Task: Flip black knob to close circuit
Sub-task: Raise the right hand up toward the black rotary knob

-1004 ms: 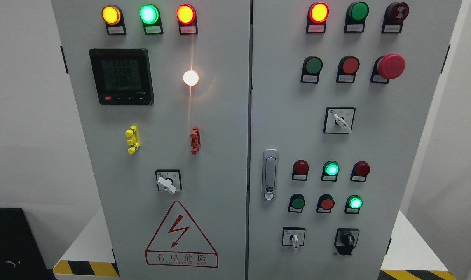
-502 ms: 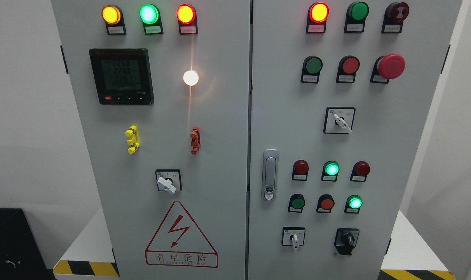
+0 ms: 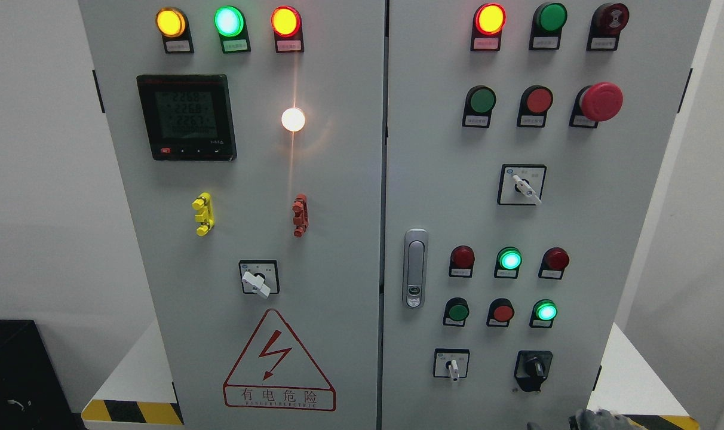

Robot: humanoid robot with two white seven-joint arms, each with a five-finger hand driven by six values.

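The black knob [image 3: 533, 368] sits low on the right door of the grey electrical cabinet [image 3: 350, 179], its grip standing roughly upright on a black square base. Only the dark top of my right hand [image 3: 601, 420] shows, at the bottom edge. It lies below and to the right of the knob, clear of it. My left hand is out of the picture.
A white selector switch [image 3: 452, 365] sits left of the knob, with lit green lamps [image 3: 545, 311] and red buttons above. A red mushroom stop button [image 3: 601, 101] juts out at the upper right. The door handle [image 3: 415, 268] is mid-panel. Yellow-black hazard tape [image 3: 132, 412] marks the base.
The top of my right hand has risen into view at the bottom right edge; earlier frames showed no hand. The panel and the knob look unchanged.
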